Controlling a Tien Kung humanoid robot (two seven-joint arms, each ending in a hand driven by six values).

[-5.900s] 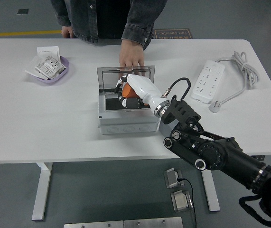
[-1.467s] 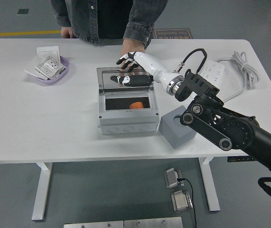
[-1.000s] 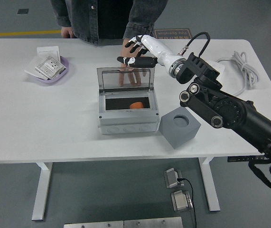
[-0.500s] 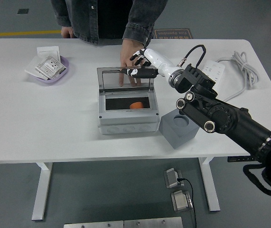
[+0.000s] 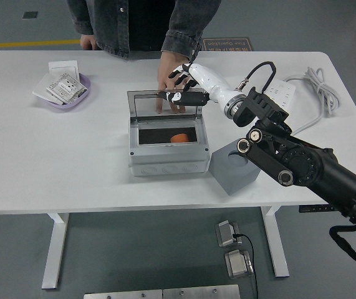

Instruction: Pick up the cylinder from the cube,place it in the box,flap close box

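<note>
An orange cylinder [image 5: 179, 137] lies inside the open grey box [image 5: 165, 159] at mid-table. The box's clear lid [image 5: 146, 107] stands upright at its back edge. My right hand [image 5: 181, 85], white with black fingers, reaches over the lid's top right edge with fingers spread, holding nothing. A grey cube [image 5: 234, 167] with a round hole sits right of the box, partly behind my right arm. A person's hand [image 5: 168, 70] rests on the table just behind the lid. My left hand is out of sight.
A purple dish [image 5: 67, 94] with packets sits at the far left. A white power strip [image 5: 272, 103] and its cable [image 5: 317, 87] lie at the far right. The person stands at the far edge.
The cylinder went from my right hand into the box. My hand rose behind the lid and has come down onto its top right edge. The lid still stands upright.
</note>
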